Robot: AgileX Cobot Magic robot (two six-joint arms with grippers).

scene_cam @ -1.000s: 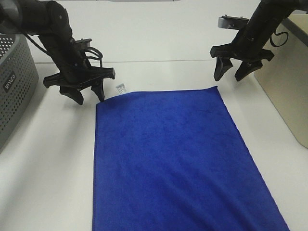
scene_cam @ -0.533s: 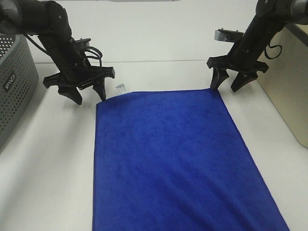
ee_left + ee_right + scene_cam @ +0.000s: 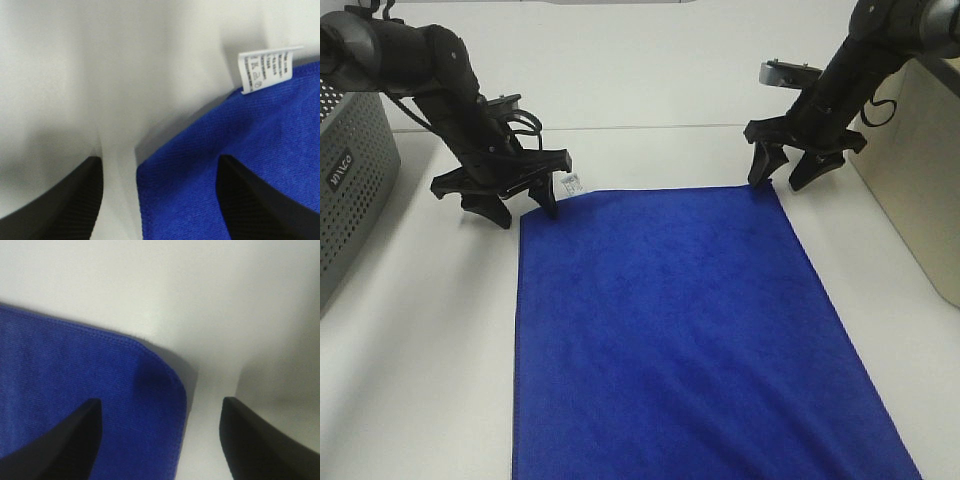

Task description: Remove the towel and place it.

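Here, from the high camera, we see the royal-blue towel (image 3: pixel 680 330) spread flat on the white table (image 3: pixel 420 350), its long sides running from the far edge toward the camera; a small white tag (image 3: pixel 572 183) sticks out at its far left corner; the left gripper (image 3: pixel 528 212) stands low over that corner with its jaws spread wide and nothing between them; the right gripper (image 3: pixel 775 183) hangs at the far right corner, likewise spread and empty; a grey perforated basket (image 3: pixel 350 190) sits at the left edge and a beige bin (image 3: pixel 920 170) at the right, both apart from the towel.

In the left wrist view, the two black fingers (image 3: pixel 60 200) straddle the towel's edge, one over bare table and the other over blue cloth; the printed tag (image 3: pixel 264 69) lies just beyond them; we cannot tell whether the tips touch the cloth.

In the right wrist view, the rounded towel corner (image 3: pixel 165 385) lies between the parted fingers (image 3: pixel 260 440), one over the cloth and one over the table; nothing is gripped.
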